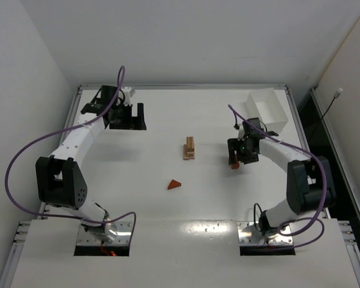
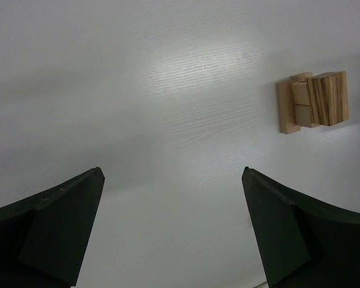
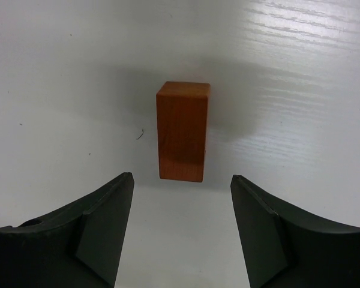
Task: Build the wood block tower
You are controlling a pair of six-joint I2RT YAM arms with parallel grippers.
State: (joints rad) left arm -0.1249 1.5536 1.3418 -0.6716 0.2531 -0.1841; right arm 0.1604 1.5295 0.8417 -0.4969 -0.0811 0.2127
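Note:
A small stack of tan wood blocks [image 1: 189,149] stands at the table's middle; it also shows in the left wrist view [image 2: 315,101] at the far right. A reddish-brown wedge [image 1: 174,185] lies alone in front of it. A reddish-brown brick [image 3: 182,131] stands upright just ahead of my right gripper [image 3: 181,180], whose jaws are open on either side of it, not touching; from above the brick [image 1: 234,164] peeks out below that gripper [image 1: 240,157]. My left gripper [image 1: 127,117] is open and empty at the far left [image 2: 173,174].
A white rectangular box [image 1: 267,110] stands at the back right, just behind my right arm. Purple cables loop beside both arms. The table's raised edge [image 1: 180,87] runs along the back.

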